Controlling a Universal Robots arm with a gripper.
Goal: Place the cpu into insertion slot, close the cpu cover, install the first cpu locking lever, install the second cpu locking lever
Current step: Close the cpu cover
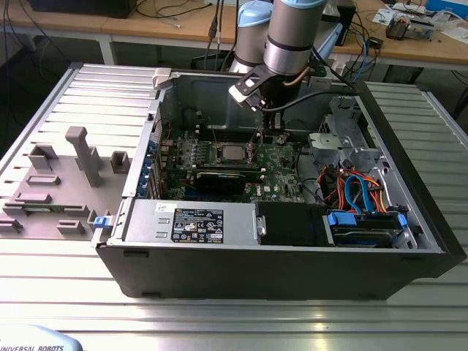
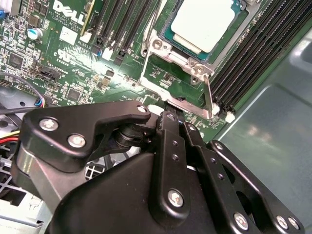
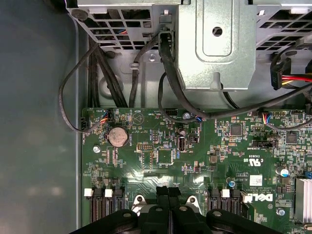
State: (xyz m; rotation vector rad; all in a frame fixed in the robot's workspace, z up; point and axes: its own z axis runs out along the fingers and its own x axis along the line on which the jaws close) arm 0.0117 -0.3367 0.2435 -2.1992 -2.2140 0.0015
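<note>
The cpu (image 2: 204,23), a flat square chip with a silvery top, lies in the insertion slot (image 2: 152,61) on the green board; the exterior view shows the cpu (image 1: 232,152) mid-board. The silver cpu cover (image 2: 197,66) stands open beside the chip. A thin metal locking lever (image 2: 208,96) runs along the socket's edge, and its end lies close to my fingertips. My gripper (image 2: 178,122) hangs just beside the socket, shut, with nothing visible between the black fingers. In the exterior view the gripper (image 1: 265,137) is over the board, to the right of the chip. The first wrist view shows the gripper (image 3: 168,191) low over the board.
Black memory slots (image 2: 253,53) flank the socket. A long black graphics card (image 1: 219,179) lies in front of it. Cables (image 1: 355,191) and a drive cage (image 3: 214,44) crowd the exterior view's right. The case walls (image 1: 409,168) enclose everything, and a power supply (image 1: 190,219) sits in front.
</note>
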